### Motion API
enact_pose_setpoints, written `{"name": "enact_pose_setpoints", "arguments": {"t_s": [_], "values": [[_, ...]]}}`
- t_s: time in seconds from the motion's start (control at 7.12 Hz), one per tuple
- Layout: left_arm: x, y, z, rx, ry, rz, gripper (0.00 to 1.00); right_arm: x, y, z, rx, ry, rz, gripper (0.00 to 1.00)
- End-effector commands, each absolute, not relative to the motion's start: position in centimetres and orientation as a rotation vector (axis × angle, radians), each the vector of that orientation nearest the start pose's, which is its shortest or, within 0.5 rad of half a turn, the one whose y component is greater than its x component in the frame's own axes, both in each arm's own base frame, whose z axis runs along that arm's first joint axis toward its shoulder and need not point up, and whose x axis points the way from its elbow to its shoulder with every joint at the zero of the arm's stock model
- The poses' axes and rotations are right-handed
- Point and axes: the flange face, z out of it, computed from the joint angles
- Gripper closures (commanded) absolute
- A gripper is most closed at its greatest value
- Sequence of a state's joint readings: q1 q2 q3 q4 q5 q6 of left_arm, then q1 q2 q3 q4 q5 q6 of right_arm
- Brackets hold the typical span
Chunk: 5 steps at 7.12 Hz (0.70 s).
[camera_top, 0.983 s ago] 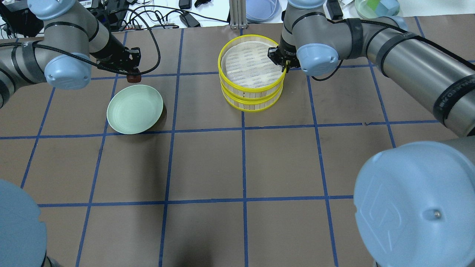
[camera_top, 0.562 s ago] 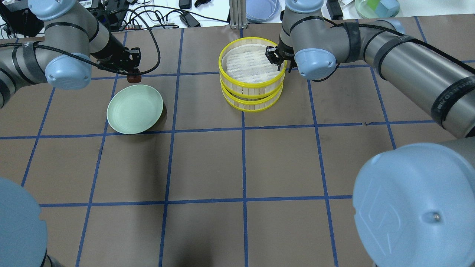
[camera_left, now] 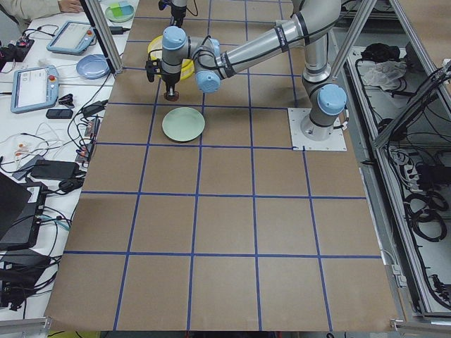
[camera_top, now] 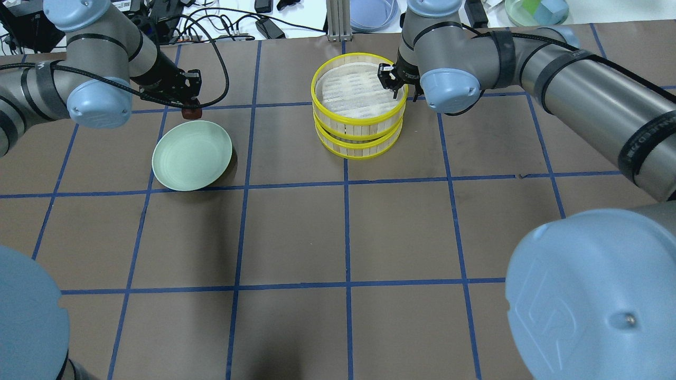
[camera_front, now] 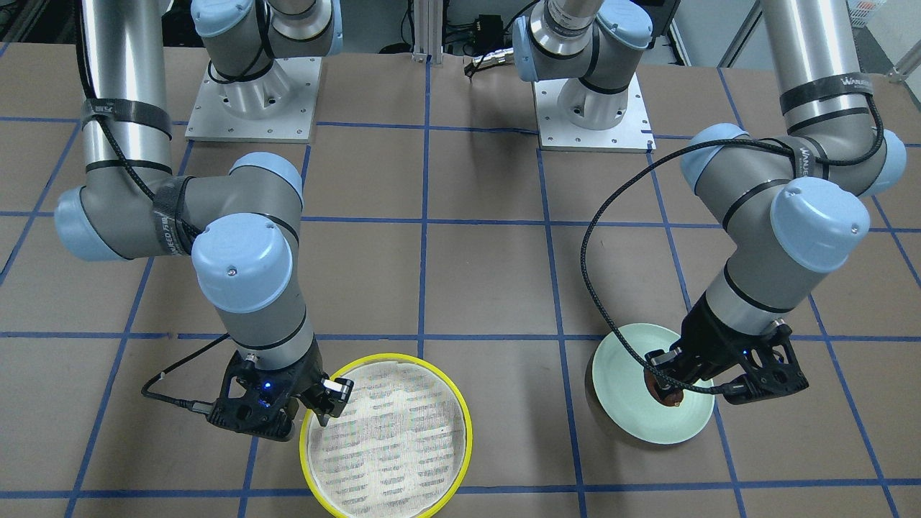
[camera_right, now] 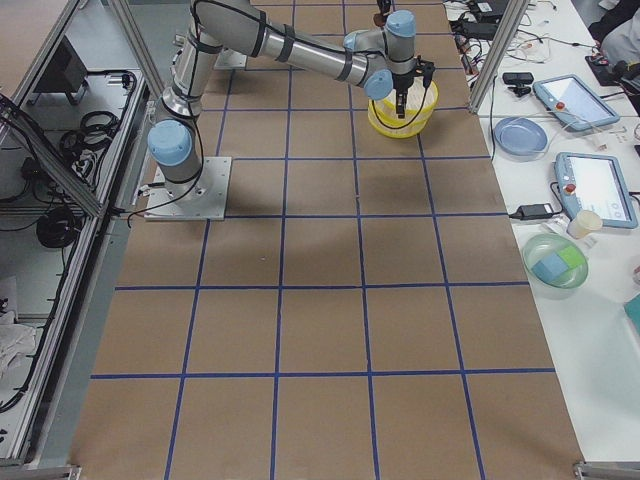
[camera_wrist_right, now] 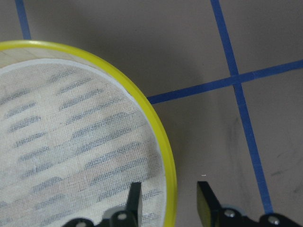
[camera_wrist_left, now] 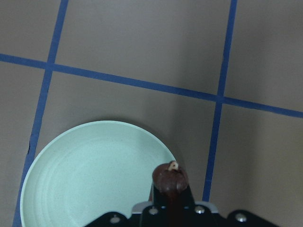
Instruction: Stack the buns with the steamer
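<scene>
**Left gripper** [camera_wrist_left: 170, 191]
- Jaw state: closed on the dark reddish-brown bun [camera_wrist_left: 170, 178].
- The bun sits at the fingertips and protrudes just past them. The wrist view shows a small pale mark on its exposed face.
- Directly below the jaws is the rim of the pale green plate [camera_wrist_left: 94, 175]. Most of the plate's bowl extends to one side of the jaws. Bare brown table [camera_top: 296, 237] lies on the other side.
- The overhead view shows the bun apart from the plate, held clear above it.

**Right gripper** [camera_wrist_right: 169, 201]
- Jaw state: open, gripping nothing.
- The two fingers [camera_wrist_right: 135, 198] straddle the yellow rim of the upper steamer tray [camera_top: 359, 131].
- One finger hangs inside the rim, over the white striped mesh liner [camera_wrist_right: 71, 132]. The other hangs outside the rim, over the table.
- The rim passes between the jaws. The wrist view shows a gap on each side of it, so neither finger touches the rim.
- Two blue tape lines [camera_wrist_right: 236, 80] cross on the table on the outer-finger side.

**Steamer**
- The upper tray rests squarely on the lower steamer tray [camera_top: 359, 148], forming one stack.
- The near edge of the stack is directly under the right jaws.
- The stack stands well apart from the left jaws, the bun and the plate.
- The liner of the upper tray shows bare wherever it is in view.
</scene>
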<state>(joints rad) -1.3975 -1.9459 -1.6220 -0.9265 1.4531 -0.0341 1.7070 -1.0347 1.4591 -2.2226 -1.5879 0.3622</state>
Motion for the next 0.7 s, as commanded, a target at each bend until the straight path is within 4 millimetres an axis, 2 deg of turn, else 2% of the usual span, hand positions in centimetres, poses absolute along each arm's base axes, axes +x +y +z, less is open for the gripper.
{"name": "enact_pose_setpoints", "arguments": {"t_s": [0.0,0.14,0.28,0.42,0.56], "values": [[-3.4,-64.7,32.0,-0.320,3.208,-0.365,1.00,22.4,-66.2,31.7,0.333,3.054,-0.395,0.41],[-3.4,-64.7,32.1,-0.315,3.207,-0.367,1.00,22.1,-65.3,34.5,0.321,3.049,-0.425,0.32],[-3.5,-64.7,32.0,-0.315,3.208,-0.365,1.00,21.7,-63.7,37.5,0.296,3.080,-0.425,0.18],[-3.6,-64.7,32.1,-0.334,3.209,-0.369,1.00,20.9,-61.6,40.1,0.256,3.138,-0.373,0.00],[-3.9,-64.7,32.4,-0.354,3.236,-0.381,1.00,20.5,-58.9,43.1,0.231,3.155,-0.295,0.00]]}}
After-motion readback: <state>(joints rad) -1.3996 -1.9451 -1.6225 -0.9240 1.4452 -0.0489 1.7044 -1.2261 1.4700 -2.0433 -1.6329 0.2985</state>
